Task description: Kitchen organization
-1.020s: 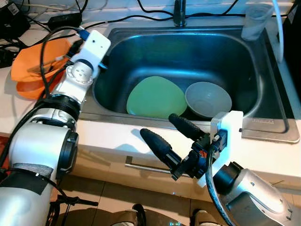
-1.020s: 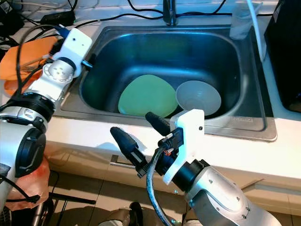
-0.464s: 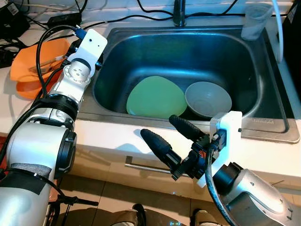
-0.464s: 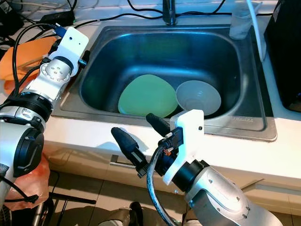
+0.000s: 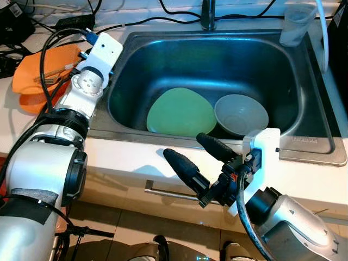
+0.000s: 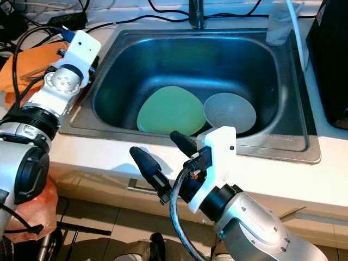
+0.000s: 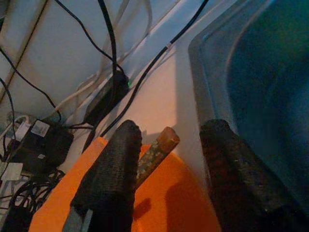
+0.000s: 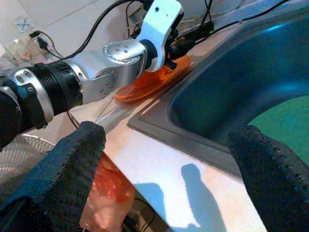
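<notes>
The left gripper [image 7: 166, 179] hovers over the orange plate [image 5: 30, 76] on the counter left of the sink [image 5: 304, 109], fingers apart around a wooden-handled utensil [image 7: 153, 153] lying on it, apparently lining up a pick (the kind of utensil is unclear). The right gripper [image 5: 202, 159] waits at the near counter edge with its fingers spread and empty, close to the green plate [image 5: 181, 112] and grey bowl [image 5: 241, 115] in the basin. Since half a second ago the left wrist has edged slightly left toward the orange plate; the right arm and dishes are unchanged.
</notes>
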